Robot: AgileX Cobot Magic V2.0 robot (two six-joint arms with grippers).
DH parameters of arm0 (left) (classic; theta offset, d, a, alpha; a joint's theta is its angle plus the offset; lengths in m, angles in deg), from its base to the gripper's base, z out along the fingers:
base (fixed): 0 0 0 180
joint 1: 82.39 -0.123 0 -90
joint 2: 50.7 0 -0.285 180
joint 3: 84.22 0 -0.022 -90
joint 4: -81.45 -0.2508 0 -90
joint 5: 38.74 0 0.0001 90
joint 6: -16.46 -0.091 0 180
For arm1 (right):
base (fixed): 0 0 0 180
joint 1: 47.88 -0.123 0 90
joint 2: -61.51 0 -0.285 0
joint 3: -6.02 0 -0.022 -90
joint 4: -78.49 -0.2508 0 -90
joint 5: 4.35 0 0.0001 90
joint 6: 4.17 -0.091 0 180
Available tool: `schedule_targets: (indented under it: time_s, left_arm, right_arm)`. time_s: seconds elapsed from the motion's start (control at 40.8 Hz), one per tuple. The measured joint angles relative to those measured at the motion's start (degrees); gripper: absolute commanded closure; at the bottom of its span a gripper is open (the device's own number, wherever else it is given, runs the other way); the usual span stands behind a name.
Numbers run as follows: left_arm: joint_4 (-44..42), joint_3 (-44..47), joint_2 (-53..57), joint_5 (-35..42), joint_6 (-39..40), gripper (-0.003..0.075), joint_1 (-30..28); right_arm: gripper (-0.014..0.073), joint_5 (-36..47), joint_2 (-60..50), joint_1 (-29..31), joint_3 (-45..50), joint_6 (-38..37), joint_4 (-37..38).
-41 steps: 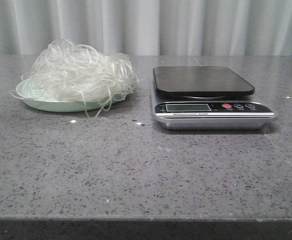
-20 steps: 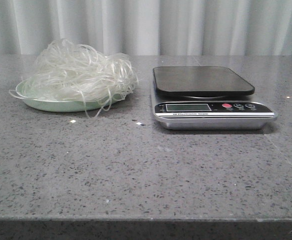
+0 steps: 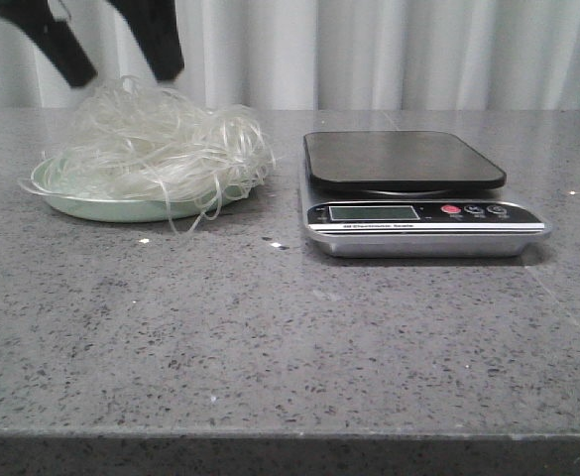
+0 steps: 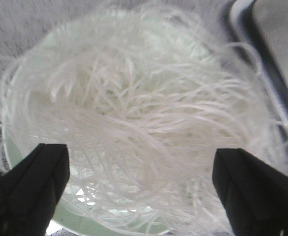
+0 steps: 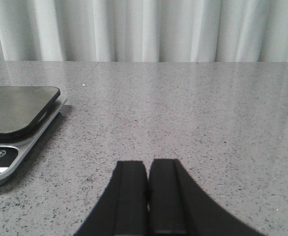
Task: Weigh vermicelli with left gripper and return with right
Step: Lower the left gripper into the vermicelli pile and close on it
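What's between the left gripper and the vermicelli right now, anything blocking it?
Nothing visible. The left gripper hangs open directly above the vermicelli, which is piled on the pale green plate. In the left wrist view its fingers straddle the strands with only air between.

A bushy mound of vermicelli (image 3: 156,149), thin translucent whitish strands tangled in loops, sits heaped on a pale green plate (image 3: 81,205) at the far left of the grey speckled surface (image 3: 290,337). The mass spans nearly the whole plate, hiding most of its rim. Loose strands trail over the plate's right and near edges toward the surface.
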Motion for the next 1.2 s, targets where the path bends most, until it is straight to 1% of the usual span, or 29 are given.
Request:
schedule_targets:
  time_s: [0.319,0.392,0.466,0.539,0.613,0.784,0.858,1.03,1.201]
  left_arm:
    - [-0.4,-0.2,-5.9,-0.9,0.0,0.008,0.0]
    - [-0.4,-0.3,-6.9,-1.6,0.0,0.0094,0.0]
    - [-0.4,-0.5,-7.4,-2.1,0.0,0.0135,0.0]
    - [-0.4,-0.6,-7.5,-2.3,0.0,0.0211,0.0]
    - [-0.4,-0.6,-7.5,-2.4,0.0,0.0311,0.0]
    - [-0.1,-0.7,-7.5,-3.2,0.0,0.0596,0.0]
    - [0.1,-1.1,-7.5,-3.6,0.0,0.057,0.0]
    - [0.1,-3.6,-8.0,-5.4,0.0,0.0579,0.0]
    - [-0.2,-9.6,-8.2,-8.0,0.0,0.0579,0.0]
  right_arm:
    - [0.0444,0.0,0.0,0.0,0.0,0.0,0.0]
    - [0.0444,0.0,0.0,0.0,0.0,0.0,0.0]
    - [0.0444,0.0,0.0,0.0,0.0,0.0,0.0]
    - [0.0444,0.0,0.0,0.0,0.0,0.0,0.0]
    - [0.0444,0.0,0.0,0.0,0.0,0.0,0.0]
    - [0.0444,0.0,0.0,0.0,0.0,0.0,0.0]
    - [0.0444,0.0,0.0,0.0,0.0,0.0,0.0]
    - [0.0444,0.0,0.0,0.0,0.0,0.0,0.0]
    - [0.0444,0.0,0.0,0.0,0.0,0.0,0.0]
